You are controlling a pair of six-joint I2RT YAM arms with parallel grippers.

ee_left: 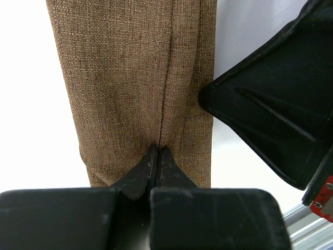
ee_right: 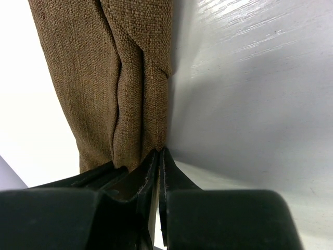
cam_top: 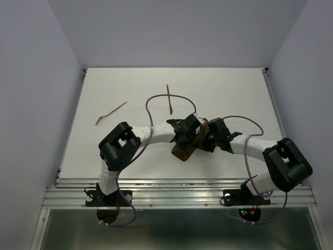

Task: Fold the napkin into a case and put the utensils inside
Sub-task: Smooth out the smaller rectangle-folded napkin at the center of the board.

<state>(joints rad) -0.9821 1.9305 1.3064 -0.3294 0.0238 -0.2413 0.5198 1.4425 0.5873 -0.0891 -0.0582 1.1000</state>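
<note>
**Q:** Where is the napkin found right now?

**A:** It's laid as a narrow folded strip on the near half of the table and pinched from both sides. The left gripper is clamped on a crease, the right gripper is closed on an edge. The utensils are left farther back, well apart.

- Your left arm rises from its base, bends sharply at the elbow and reaches right toward the middle.
- Your right arm mirrors it, with the elbow out to the right and the forearm reaching left.
- The two wrists meet almost head to head.
- Your left gripper has its fingertips pressed together, pinching a crease of the napkin.
- Your right gripper is likewise closed, its tips nipping the napkin's folded edge.
</note>
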